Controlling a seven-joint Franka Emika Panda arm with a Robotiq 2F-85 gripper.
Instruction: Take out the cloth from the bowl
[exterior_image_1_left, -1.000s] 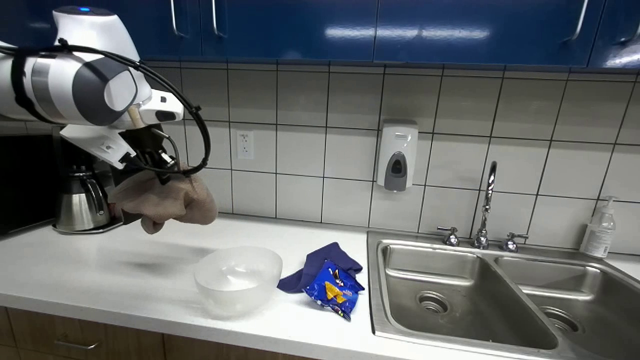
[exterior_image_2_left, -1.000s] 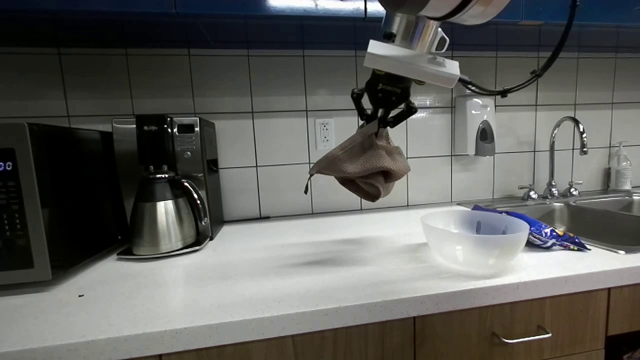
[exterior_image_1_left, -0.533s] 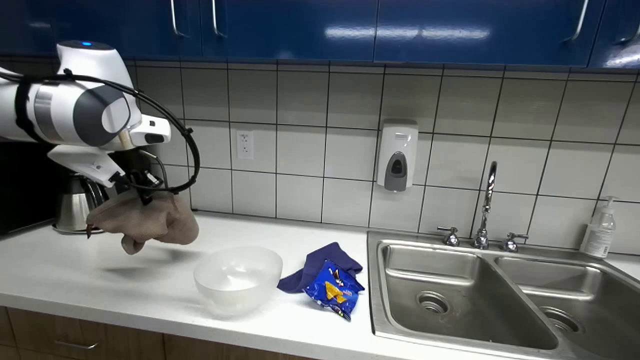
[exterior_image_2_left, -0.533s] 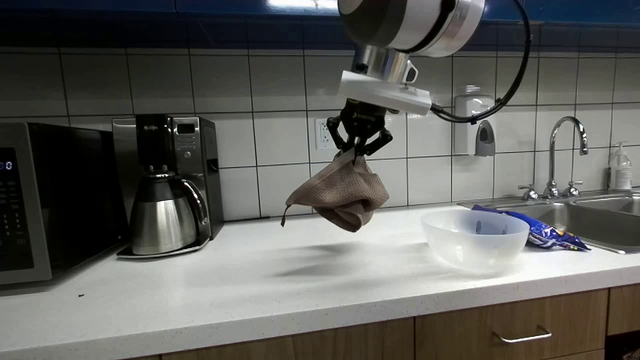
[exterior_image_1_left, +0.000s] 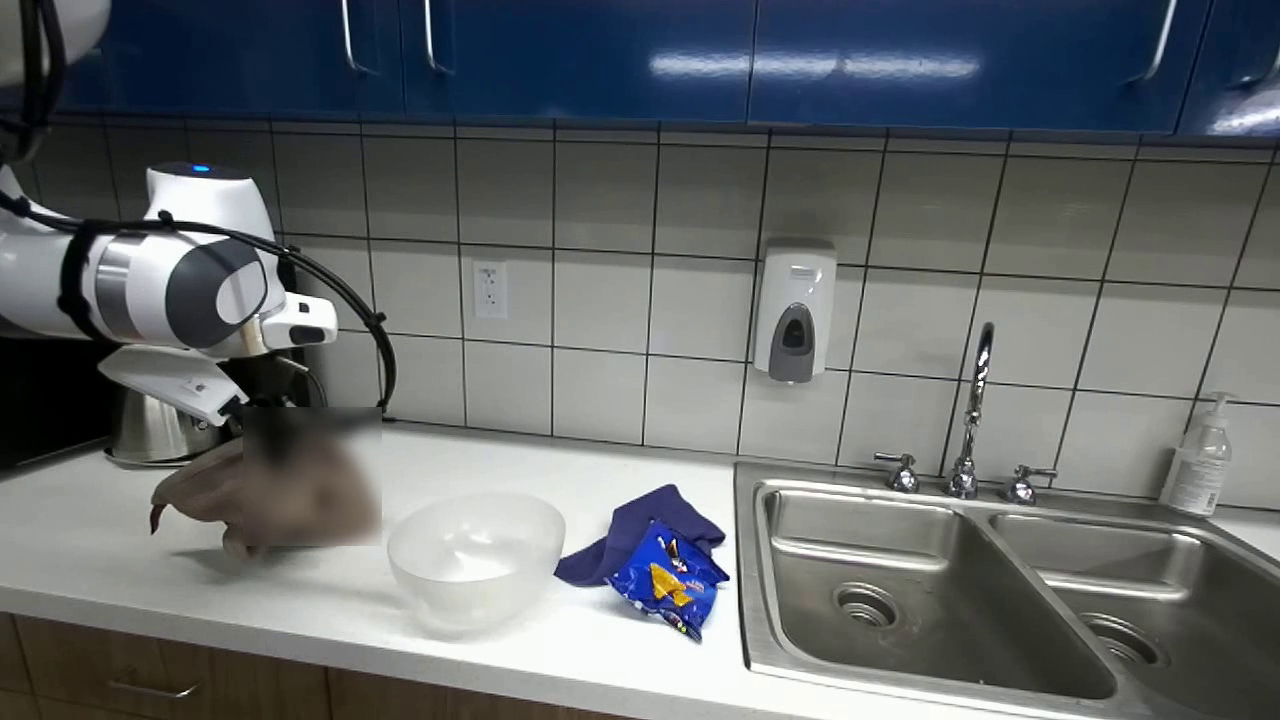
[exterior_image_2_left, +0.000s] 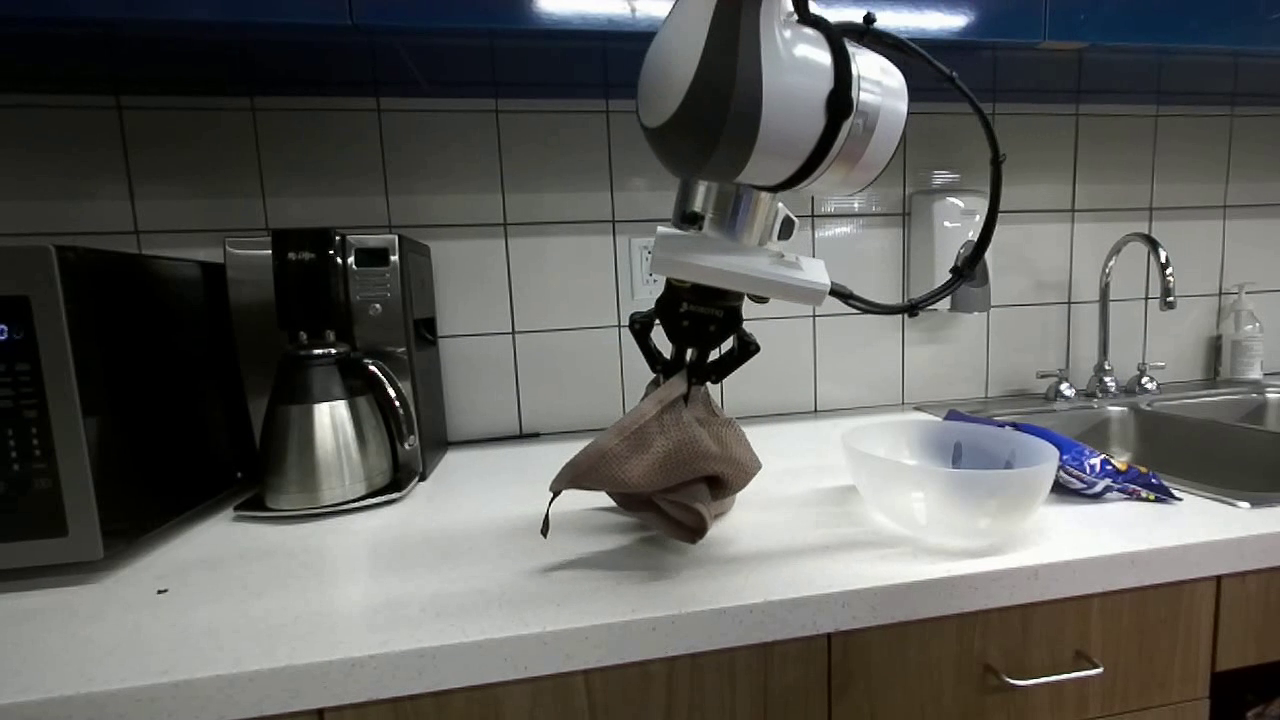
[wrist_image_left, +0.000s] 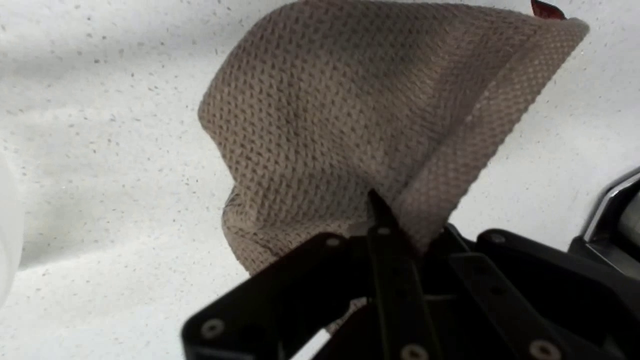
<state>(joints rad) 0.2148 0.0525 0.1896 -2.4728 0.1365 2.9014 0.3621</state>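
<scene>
By the end effector (exterior_image_2_left: 690, 388), pressed in from both sides, the brown cloth (exterior_image_2_left: 665, 455) is pinched near an edge and held outside the translucent bowl (exterior_image_2_left: 940, 495), over the bench (exterior_image_2_left: 400, 600); whether its lowest fold is touching cannot be told. Just beside the bowl, crumpled flat, a dark blue cloth (exterior_image_1_left: 635, 520) is laid, partly covered by a blue snack bag (exterior_image_1_left: 668, 580), and past these a double sink (exterior_image_1_left: 753, 560) is set into the bench. On the opposite side the brown cloth is flanked by a coffee maker (exterior_image_2_left: 370, 300) with a steel carafe (exterior_image_2_left: 325, 445), then by a microwave (exterior_image_2_left: 140, 400). In an exterior view a wall dispenser (exterior_image_2_left: 935, 245) is partly hidden by a black cable (exterior_image_2_left: 997, 170).
</scene>
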